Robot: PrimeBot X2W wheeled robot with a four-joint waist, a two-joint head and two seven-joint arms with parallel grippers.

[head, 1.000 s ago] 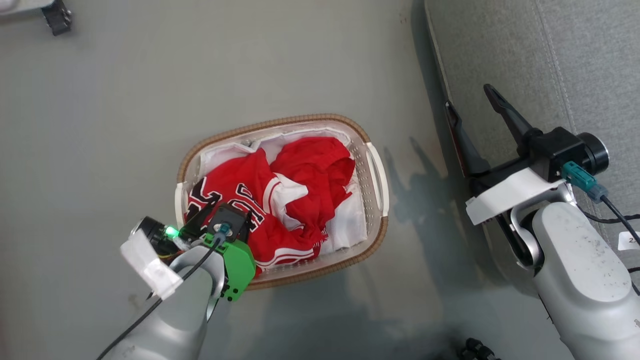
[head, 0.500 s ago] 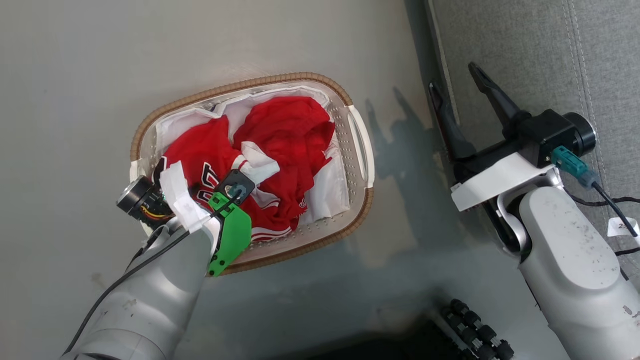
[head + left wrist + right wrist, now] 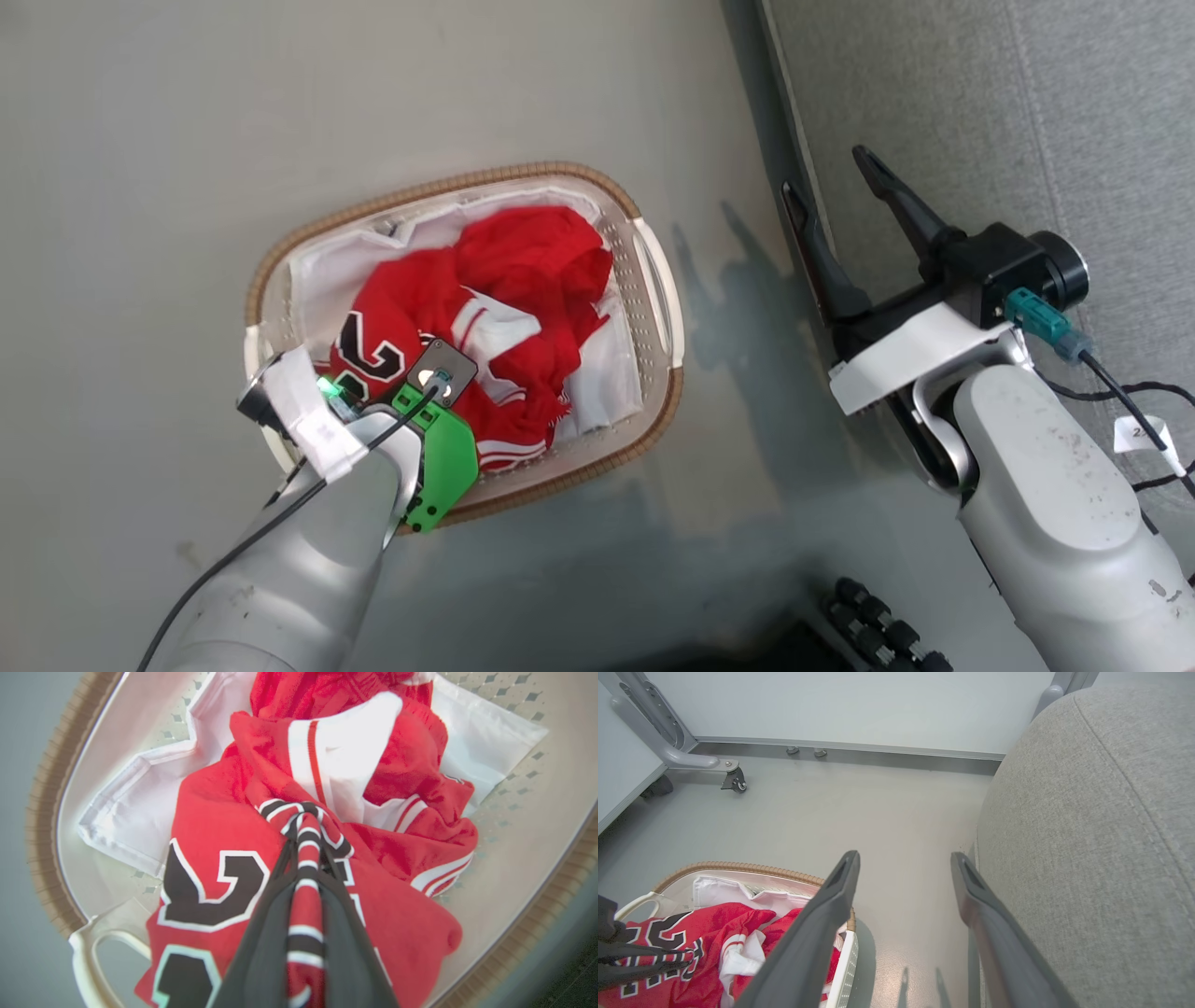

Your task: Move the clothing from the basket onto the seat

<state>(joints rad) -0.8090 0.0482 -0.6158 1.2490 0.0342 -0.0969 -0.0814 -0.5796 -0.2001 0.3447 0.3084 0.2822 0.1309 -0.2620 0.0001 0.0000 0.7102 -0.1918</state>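
The clothing is a red heap lying in the white basket on the floor. My left gripper is down inside the basket, shut on a striped trim edge of the numbered red jersey. That edge is bunched between the dark fingers. In the head view my left wrist covers the fingers. My right gripper hangs open and empty over the gap between basket and grey seat. In the right wrist view its fingers are spread, with the seat at the right.
The white liner lies under the clothing. A metal frame leg with a caster stands on the floor by the far wall. A black ribbed part is near my base. Cables and a white tag trail by my right arm.
My left gripper has gone from open to shut on the jersey's trim, and the fabric has bunched toward it. The head camera has shifted. My right gripper stays open.
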